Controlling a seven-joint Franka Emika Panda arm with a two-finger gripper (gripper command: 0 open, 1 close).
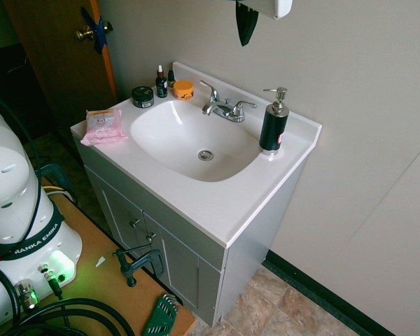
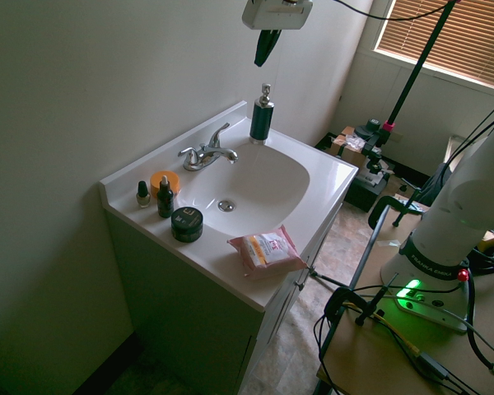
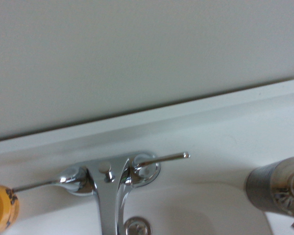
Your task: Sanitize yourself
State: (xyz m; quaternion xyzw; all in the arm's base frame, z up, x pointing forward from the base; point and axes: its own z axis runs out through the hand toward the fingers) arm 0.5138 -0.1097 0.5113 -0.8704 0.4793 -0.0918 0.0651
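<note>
The pincer hangs high up against the wall, right at the top of both outside views, with its two black fingers pressed together into one dark point and nothing between them. Only the bottom of the white boxy head shows; the rest is cut off by the frame.

Below it and a bit to the side stands the black pump bottle with the silver top, on the back corner of the white worktop, well clear of the fingers. Next along is the chrome faucet with its two levers, over the white sink and its drain.

On the other side of the faucet: an orange jar, two small dropper bottles, and a black round tin. A pink wipes pack lies at the worktop's far corner.

The arm's white base sits on a wooden table beside the vanity.
</note>
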